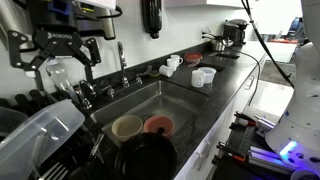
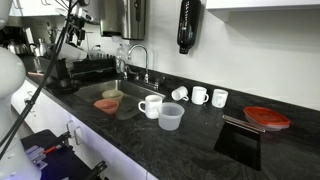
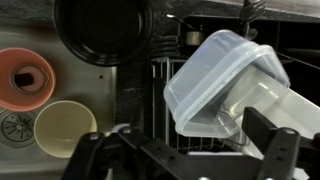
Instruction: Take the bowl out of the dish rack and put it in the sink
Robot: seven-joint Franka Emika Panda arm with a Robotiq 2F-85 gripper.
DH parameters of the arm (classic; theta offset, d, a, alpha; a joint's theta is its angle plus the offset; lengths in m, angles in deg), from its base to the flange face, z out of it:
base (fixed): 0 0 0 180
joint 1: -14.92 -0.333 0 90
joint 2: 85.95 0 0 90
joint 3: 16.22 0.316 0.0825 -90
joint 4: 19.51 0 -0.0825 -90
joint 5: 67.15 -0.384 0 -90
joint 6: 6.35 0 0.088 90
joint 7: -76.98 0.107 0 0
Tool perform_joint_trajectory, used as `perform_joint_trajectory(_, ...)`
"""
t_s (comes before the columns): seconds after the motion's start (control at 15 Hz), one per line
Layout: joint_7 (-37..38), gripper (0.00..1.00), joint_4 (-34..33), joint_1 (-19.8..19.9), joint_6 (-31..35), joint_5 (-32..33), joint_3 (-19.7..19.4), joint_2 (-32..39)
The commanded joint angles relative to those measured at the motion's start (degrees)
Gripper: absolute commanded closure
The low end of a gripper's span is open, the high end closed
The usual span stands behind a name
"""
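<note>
A clear plastic bowl-like container [image 3: 225, 85] lies tilted in the black wire dish rack [image 3: 163, 100]. It also shows in an exterior view [image 1: 40, 130] at the lower left. My gripper [image 3: 185, 160] hangs above the rack with its fingers spread on either side of the container and nothing between them. In an exterior view the gripper [image 1: 62, 62] is up over the rack, left of the faucet. The steel sink [image 1: 150, 100] beside the rack holds a cream bowl [image 1: 127, 126] and an orange bowl [image 1: 158, 125], and a black pan [image 1: 145, 158] sits on the counter beside it.
The faucet [image 1: 120, 60] stands behind the sink. White mugs [image 2: 150, 105] [image 2: 200, 95] and a clear cup [image 2: 171, 117] stand on the dark counter. A red lid [image 2: 266, 117] and a black tray [image 2: 240, 140] lie farther along it. Cables hang near the arm.
</note>
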Motion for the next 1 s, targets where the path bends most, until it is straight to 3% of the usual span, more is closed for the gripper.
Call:
perform_joint_trajectory(0.0,0.23,0.00,-1.10,-0.60,0.09,-0.43,-0.03,1.32)
perform_joint_trajectory(0.93,3.06,0.00,-5.01,-1.77,-2.01,-1.76,-0.29,5.28)
